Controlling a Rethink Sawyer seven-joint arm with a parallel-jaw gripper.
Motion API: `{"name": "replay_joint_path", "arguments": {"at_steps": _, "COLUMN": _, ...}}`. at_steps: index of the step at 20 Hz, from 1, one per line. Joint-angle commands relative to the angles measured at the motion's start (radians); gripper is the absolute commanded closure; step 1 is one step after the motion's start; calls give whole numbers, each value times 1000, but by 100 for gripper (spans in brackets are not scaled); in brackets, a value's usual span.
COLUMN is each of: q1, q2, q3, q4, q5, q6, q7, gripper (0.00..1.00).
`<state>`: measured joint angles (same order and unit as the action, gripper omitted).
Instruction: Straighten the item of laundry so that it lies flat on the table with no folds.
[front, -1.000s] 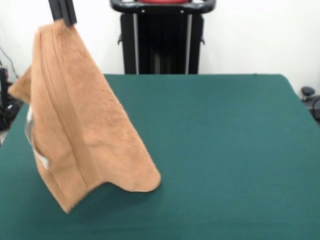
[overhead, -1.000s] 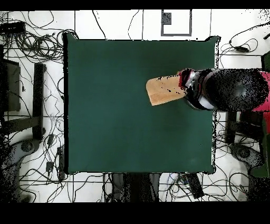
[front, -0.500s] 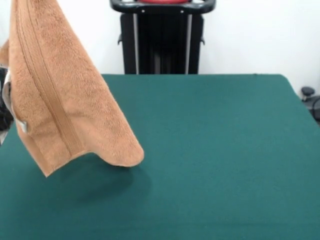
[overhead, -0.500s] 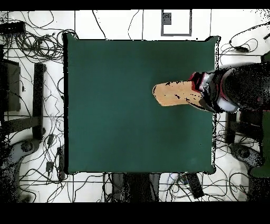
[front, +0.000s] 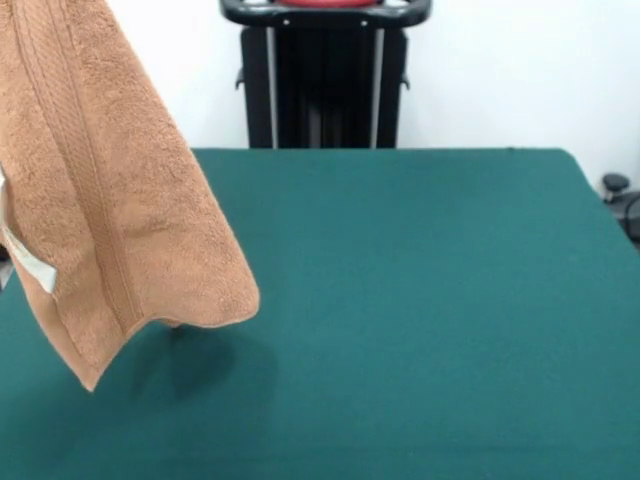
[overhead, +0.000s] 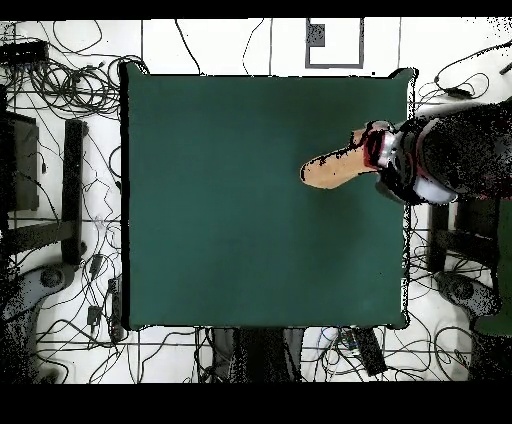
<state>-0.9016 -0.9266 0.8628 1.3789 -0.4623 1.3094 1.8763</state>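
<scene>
In the front view the towel (front: 115, 190) hangs at the far left, lifted clear of the worktop (front: 420, 300); its top runs out of the picture, so whatever holds it is cut off. A woven band runs down it, a small white tag (front: 28, 262) shows at its left edge, and its lowest corner points down near the left border above a soft shadow on the green. To the right, the worktop is bare as far as its right edge, with the pedestal (front: 325, 75) behind the far side. In the overhead view, green cloth stretches unbroken from the left edge across most of the surface; the towel (overhead: 335, 168) shows as a narrow tan strip near the right edge, running under the red and black arm (overhead: 445, 155). The tool is closed on the towel there.
</scene>
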Motion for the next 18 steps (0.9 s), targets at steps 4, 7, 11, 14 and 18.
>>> {"name": "replay_joint_path", "arguments": {"at_steps": 4, "q1": 124, "q2": 29, "q3": -19, "q4": 87, "q5": -27, "q6": -37, "q7": -85, "gripper": 100}}
{"name": "replay_joint_path", "arguments": {"at_steps": 7, "q1": 145, "q2": 22, "q3": -39, "q4": 116, "q5": -30, "q6": -82, "q7": -22, "gripper": 100}}
{"name": "replay_joint_path", "arguments": {"at_steps": 11, "q1": 160, "q2": 18, "q3": -56, "q4": 152, "q5": -24, "q6": -133, "q7": 24, "gripper": 100}}
{"name": "replay_joint_path", "arguments": {"at_steps": 14, "q1": 175, "q2": 27, "q3": -70, "q4": 169, "q5": -20, "q6": -171, "q7": 56, "gripper": 100}}
{"name": "replay_joint_path", "arguments": {"at_steps": 18, "q1": 197, "q2": 32, "q3": -91, "q4": 178, "q5": -13, "q6": -199, "q7": 77, "gripper": 100}}
